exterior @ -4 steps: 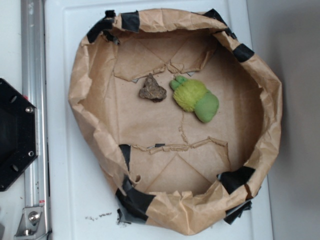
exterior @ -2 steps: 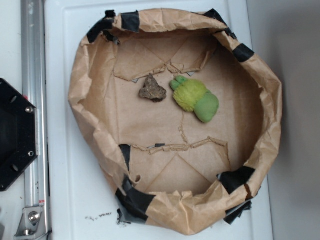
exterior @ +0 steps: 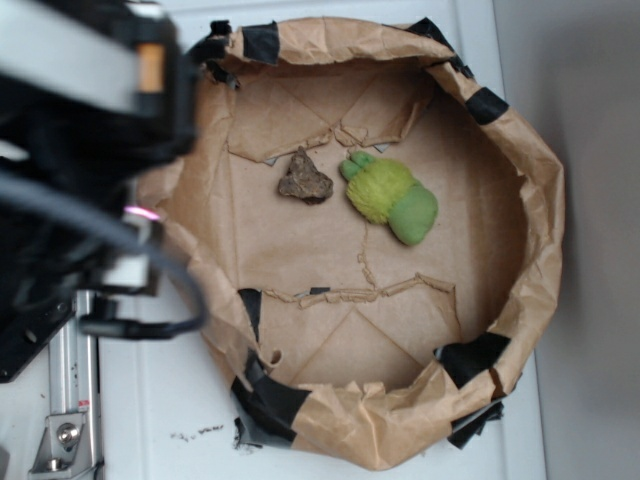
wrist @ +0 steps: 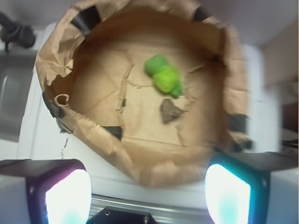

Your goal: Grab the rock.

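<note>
The rock (exterior: 305, 179) lies on the floor of a paper basin (exterior: 540, 200), toward its far wall in the exterior view, just beside a green soft toy (exterior: 392, 199) but apart from it. The gripper (wrist: 148, 184) hangs high above the near rim, outside the basin; its two fingers stand wide apart at the bottom corners of the wrist view and hold nothing. In the exterior view only the blurred arm (exterior: 90, 150) shows, over the basin's left edge.

The likeliest slip, I judge, is closing on the wrong thing: the toy sits so near the rock that a descent drifting toward it could pinch the fuzz or knock the two together. The rock is rough, brown-grey and roughly triangular with a pointed top, so smooth fingers may skid off its slanted faces and flick it away. The basin is crumpled brown paper, taped black at the rim, with torn seams across the floor; a finger dragged low could catch a seam or crush the soft wall. The toy is fuzzy yellow-green, rounded, with a smoother green end.
</note>
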`<state>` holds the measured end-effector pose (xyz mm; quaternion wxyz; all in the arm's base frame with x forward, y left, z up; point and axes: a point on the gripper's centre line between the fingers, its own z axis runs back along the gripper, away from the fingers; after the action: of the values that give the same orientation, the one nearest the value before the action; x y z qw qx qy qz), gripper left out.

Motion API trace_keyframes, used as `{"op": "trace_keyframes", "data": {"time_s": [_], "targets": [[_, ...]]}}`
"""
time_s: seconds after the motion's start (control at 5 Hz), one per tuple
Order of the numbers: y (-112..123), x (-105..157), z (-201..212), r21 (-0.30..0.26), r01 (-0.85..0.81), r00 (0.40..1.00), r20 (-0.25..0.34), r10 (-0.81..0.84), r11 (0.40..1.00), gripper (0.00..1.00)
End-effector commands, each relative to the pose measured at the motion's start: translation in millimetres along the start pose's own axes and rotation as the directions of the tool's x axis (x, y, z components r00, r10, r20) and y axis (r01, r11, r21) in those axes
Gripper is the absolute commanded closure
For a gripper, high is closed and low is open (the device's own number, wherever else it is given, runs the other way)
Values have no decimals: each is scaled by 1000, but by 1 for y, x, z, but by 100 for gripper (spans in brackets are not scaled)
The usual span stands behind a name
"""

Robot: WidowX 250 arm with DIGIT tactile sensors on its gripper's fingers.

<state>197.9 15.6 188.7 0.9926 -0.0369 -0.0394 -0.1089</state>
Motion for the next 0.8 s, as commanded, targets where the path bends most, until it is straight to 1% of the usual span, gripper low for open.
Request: {"op": "trace_keyframes", "data": {"time_s": [0.0, 0.2, 0.4, 0.6], "targets": [[22, 35, -84, -29, 94, 996, 1, -94, 995, 0], [18, 47, -135, -121, 104, 993, 65, -97, 987, 0], [28, 59, -139, -28, 126, 989, 86, -123, 992, 0], [48, 63, -125, 110, 164, 979, 102, -175, 980, 0]]}}
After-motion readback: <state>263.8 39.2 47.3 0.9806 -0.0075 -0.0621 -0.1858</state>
